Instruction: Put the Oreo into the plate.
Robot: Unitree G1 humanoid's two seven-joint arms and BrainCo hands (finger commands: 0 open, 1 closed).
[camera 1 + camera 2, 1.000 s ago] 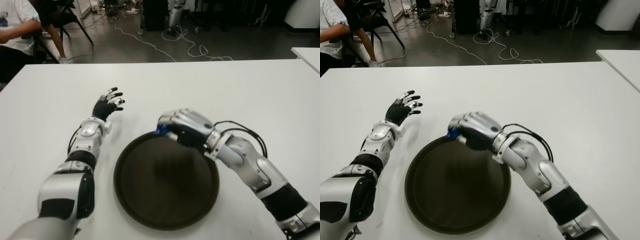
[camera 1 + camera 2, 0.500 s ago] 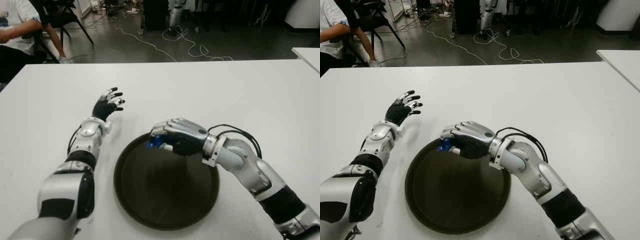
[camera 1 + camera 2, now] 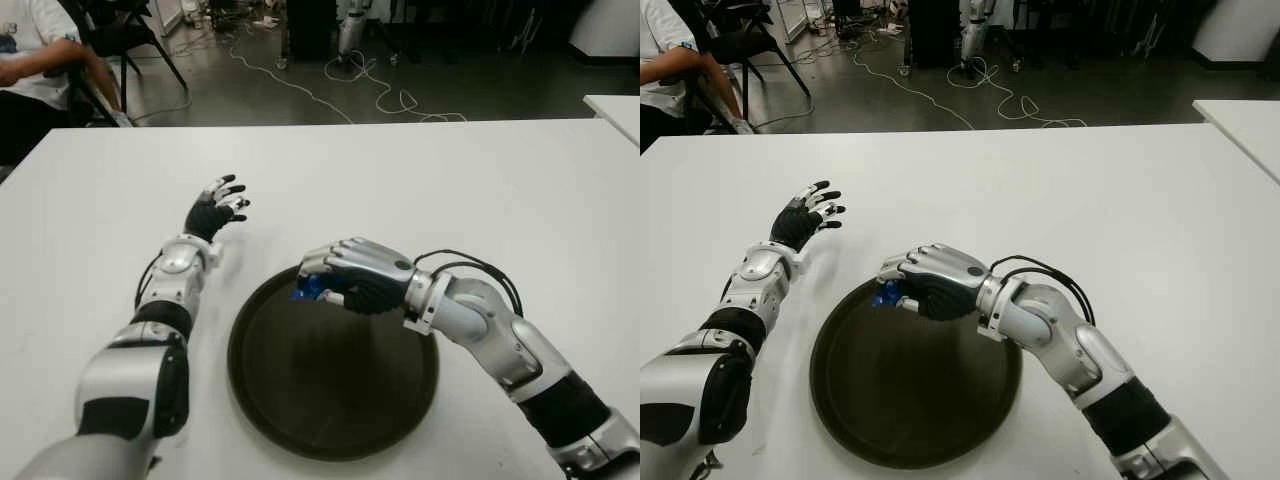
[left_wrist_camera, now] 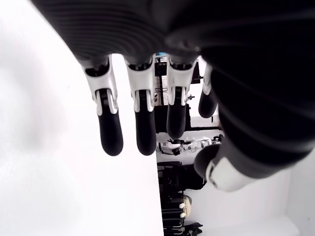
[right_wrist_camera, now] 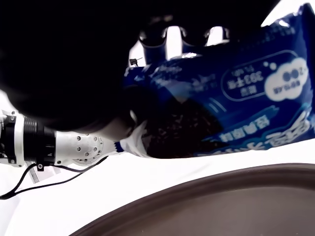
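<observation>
Both eye views look down from the head across the bench [image 3: 450, 170], sharing plate [image 3: 330, 390] and arms; each wrist camera sits close under its hand.

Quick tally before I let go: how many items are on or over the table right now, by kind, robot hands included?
Oreo packs: 1, blue Oreo pack gripped in the right hand above the plate's far-left rim.
Plates: 1, dark round plate, nothing lying in it.
Robot hands: 2, the right hand, and the left hand with fingers spread, showing left of the plate.
Total: 4.
</observation>
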